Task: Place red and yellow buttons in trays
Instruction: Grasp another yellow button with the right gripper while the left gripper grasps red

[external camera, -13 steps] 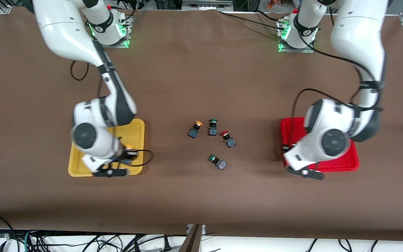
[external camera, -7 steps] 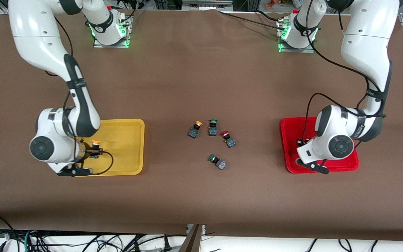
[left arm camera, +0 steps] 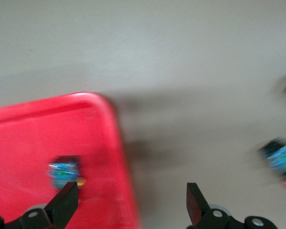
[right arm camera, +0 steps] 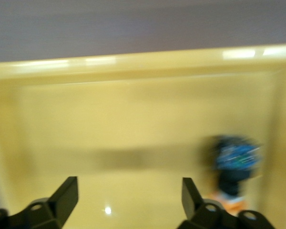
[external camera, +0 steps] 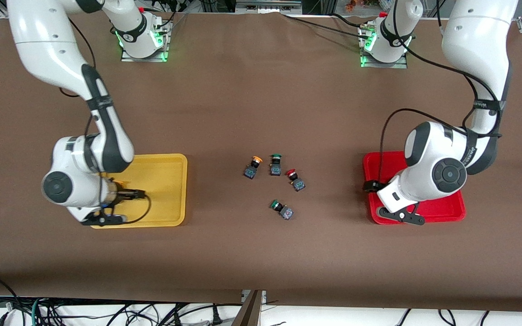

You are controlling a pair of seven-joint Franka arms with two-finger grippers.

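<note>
Brown table [external camera: 261,90]: our right gripper [right arm camera: 126,200] hangs open over the yellow tray [external camera: 170,213], left gripper [left arm camera: 128,202] open over the red tray [external camera: 372,163], each apparently leaving one button delivered.

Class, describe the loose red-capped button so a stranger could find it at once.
Start at the brown table, between the yellow tray and red tray. Four small buttons cluster there; the red-capped button is the one nearest the red tray, the only red cap among them.
</note>
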